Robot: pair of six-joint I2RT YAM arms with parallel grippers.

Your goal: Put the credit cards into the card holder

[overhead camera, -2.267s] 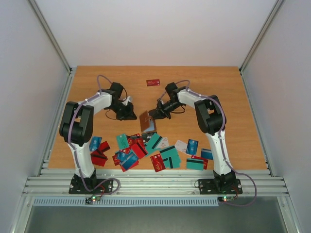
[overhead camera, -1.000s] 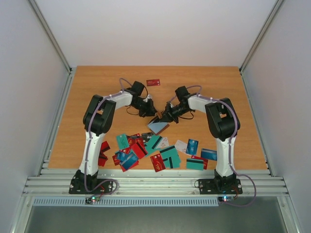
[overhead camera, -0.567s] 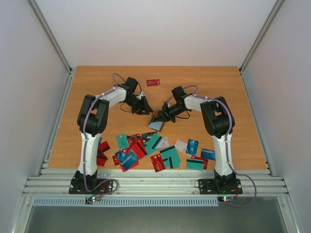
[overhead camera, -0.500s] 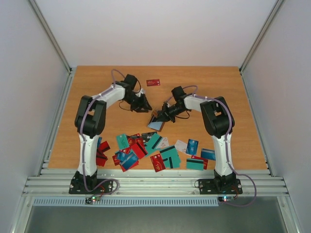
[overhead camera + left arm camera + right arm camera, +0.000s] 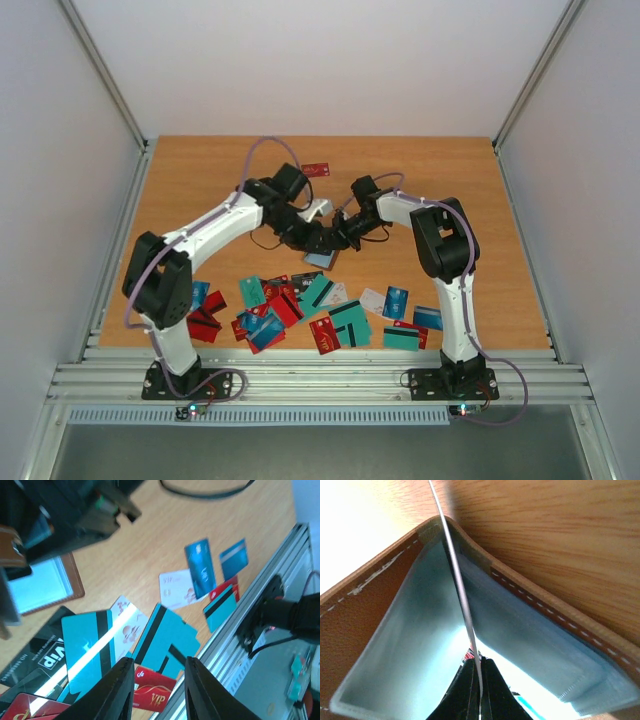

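Nearest, along the near edge of the desk (image 5: 480,220), the credit cards (image 5: 350,322) lie in a loose, partly overlapping band. There are teal ones with black stripes, red ones, blue ones, two white ones and a black one, all flat on the wood. The left wrist view looks down on part of this spread. The left gripper (image 5: 159,666) hangs above it with its two dark fingers (image 5: 120,690) parted and nothing between them, so it is released and carries no card.

Just beyond the band, around the middle of the desk, is the card holder (image 5: 322,259). It is spread open in a V, with a brown rim and greyish-blue lining showing. The right gripper (image 5: 480,680) is clenched on the holder, its dark fingers pinching a thin pale leaf that stands edge-on between the two brown halves. Seen from above, the two grippers meet at the holder, the left reaching in from the left side and the right from the right.

Farther back, toward the far edge and well apart from the rest, a lone red card (image 5: 315,170) lies flat.
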